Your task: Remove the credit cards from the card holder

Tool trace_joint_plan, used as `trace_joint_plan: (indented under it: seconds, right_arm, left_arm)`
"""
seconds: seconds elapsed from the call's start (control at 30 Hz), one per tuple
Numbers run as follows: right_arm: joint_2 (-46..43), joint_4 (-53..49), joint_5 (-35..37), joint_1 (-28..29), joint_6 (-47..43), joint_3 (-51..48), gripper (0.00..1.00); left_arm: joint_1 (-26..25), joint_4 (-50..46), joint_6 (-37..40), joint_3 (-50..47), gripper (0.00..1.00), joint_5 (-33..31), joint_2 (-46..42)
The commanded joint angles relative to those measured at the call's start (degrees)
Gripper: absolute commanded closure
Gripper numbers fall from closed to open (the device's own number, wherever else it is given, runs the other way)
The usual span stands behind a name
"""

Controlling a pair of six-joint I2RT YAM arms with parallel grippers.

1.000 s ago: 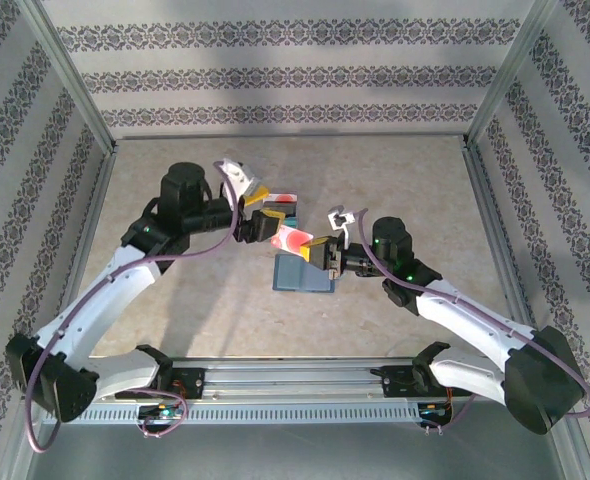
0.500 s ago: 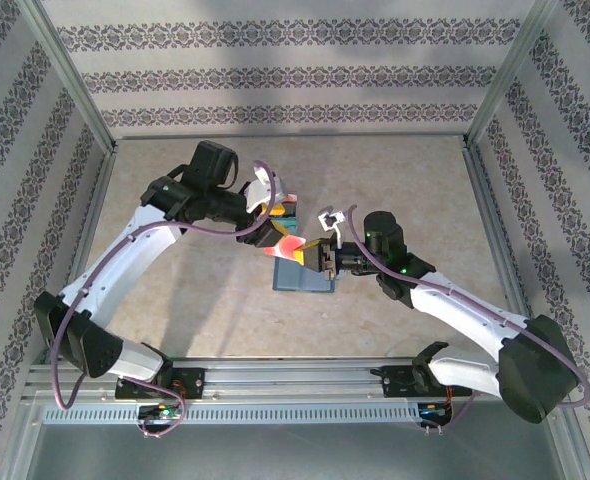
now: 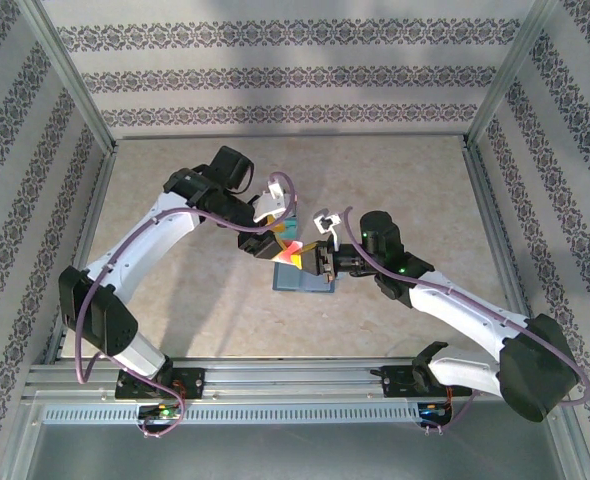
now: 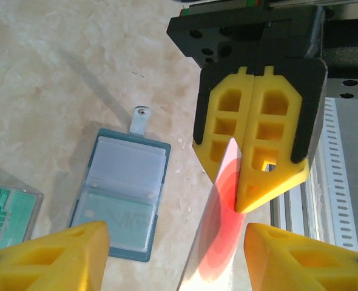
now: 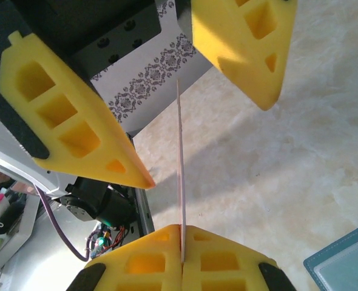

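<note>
Credit cards: the red-and-white card [image 4: 220, 242] is pinched by one edge in the right gripper [image 5: 182, 235]. The two yellow fingers are pressed together on it with no gap between them. The card is held off the table [image 4: 57, 73] and appears edge-on as a thin upright line in the right wrist view.

The left gripper [image 4: 176, 260] is spread wide. One of its fingers stands on each side of the card's free end. There is a gap on both sides, so neither pad touches the card.

The teal-green card [image 4: 6, 212] lies flat on the table, near the card holder [image 4: 121, 194] but apart from it.

The card holder lies opened out and flat on the table with both panels face up and a small tab at one end. No finger is on it. In the top view the two grippers meet over its far-left corner.
</note>
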Motion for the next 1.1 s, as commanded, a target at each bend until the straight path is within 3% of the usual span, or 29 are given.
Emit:
trace_joint_plan:
  seconds: [0.0,0.13,0.43,0.73,0.83,1.0,1.07]
  right_arm:
    - [0.4,-0.6,-1.7,0.6,-1.9,2.1,1.00]
    - [0.5,-1.6,-1.6,0.6,-2.8,2.4,1.00]
    - [0.3,-2.5,-1.2,0.6,-4.5,2.5,1.00]
    - [1.6,-4.0,-3.0,0.8,-6.1,4.7,1.00]
    - [1.7,-4.2,-2.9,0.7,-6.5,5.0,1.00]
    - [1.8,-4.3,-2.2,0.7,-6.6,4.6,1.00]
    - [1.5,-4.5,-1.6,0.6,-6.6,4.3,0.93]
  left_arm:
    - [-0.7,-4.8,4.4,2.7,0.44,1.0,1.6]
    - [-0.8,-6.4,5.4,3.9,0.62,1.7,3.1]
    - [-0.8,-10.1,9.1,4.9,0.72,3.2,4.3]
    - [-1.2,-13.2,11.6,5.3,0.73,3.1,5.4]
    - [-1.2,-13.1,11.4,5.3,0.82,3.1,5.5]
    - [-1.2,-11.9,10.6,5.1,0.88,2.7,4.9]
    - [-1.2,-11.3,10.0,4.9,0.93,2.4,4.8]
